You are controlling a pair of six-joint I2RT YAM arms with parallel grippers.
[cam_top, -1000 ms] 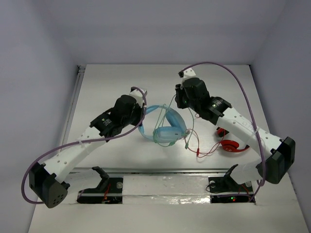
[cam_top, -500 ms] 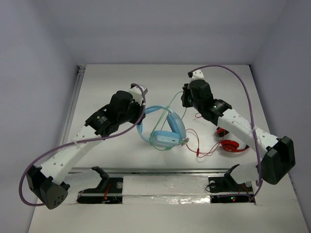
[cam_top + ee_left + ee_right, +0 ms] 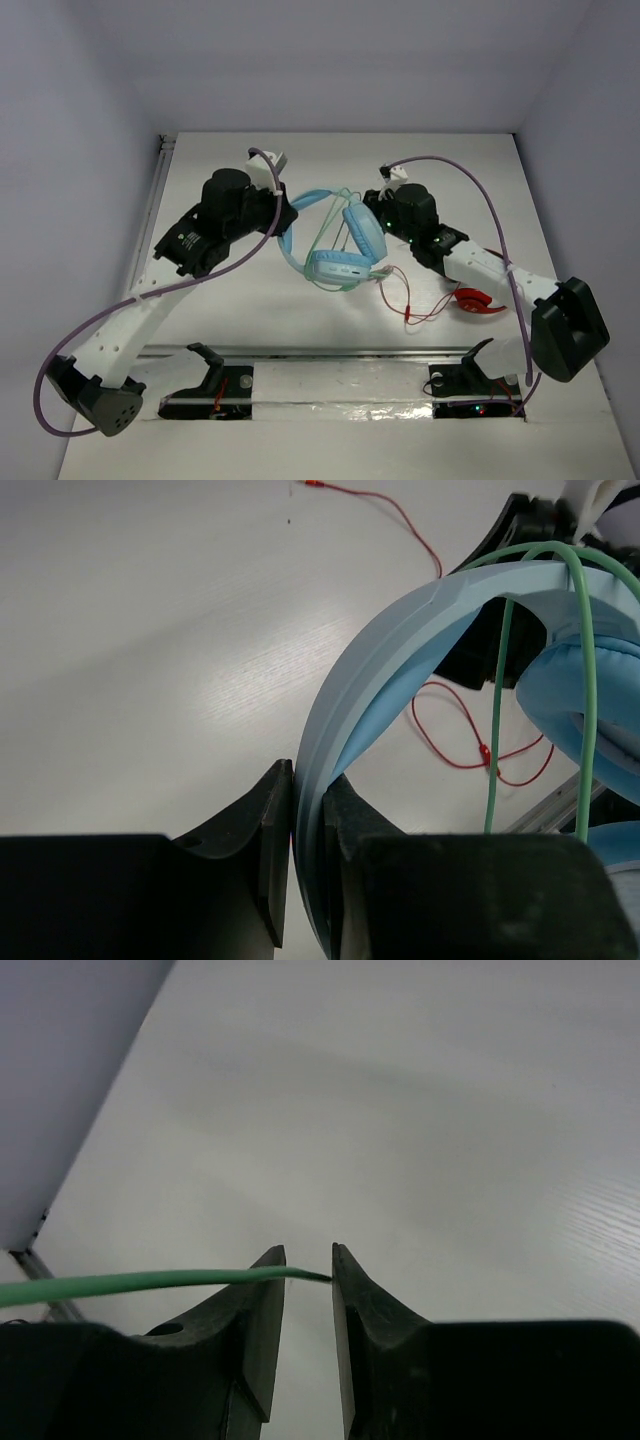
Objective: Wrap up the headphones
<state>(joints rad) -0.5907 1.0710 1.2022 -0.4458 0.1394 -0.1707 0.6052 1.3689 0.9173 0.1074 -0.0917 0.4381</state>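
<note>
The light blue headphones (image 3: 345, 245) are held up above the table's middle, with the pale green cable (image 3: 325, 235) looped around the headband and ear cups. My left gripper (image 3: 287, 215) is shut on the headband (image 3: 400, 650), which runs between its jaws (image 3: 308, 825); the green cable (image 3: 497, 710) and a padded ear cup (image 3: 590, 700) hang to the right. My right gripper (image 3: 373, 203) sits just right of the ear cups. Its jaws (image 3: 308, 1260) stand a narrow gap apart, and the green cable's end (image 3: 150, 1282) lies across the left fingertip and touches the right one.
Smaller red headphones (image 3: 478, 300) lie on the table under my right forearm, and their red cable (image 3: 415, 305) trails left toward the front rail (image 3: 330, 352). The red cable also shows in the left wrist view (image 3: 460, 720). Walls close the table at the back and on both sides.
My left gripper has carried the headphones up, turning them. My right arm has dropped lower, with its gripper closer to the ear cups.
</note>
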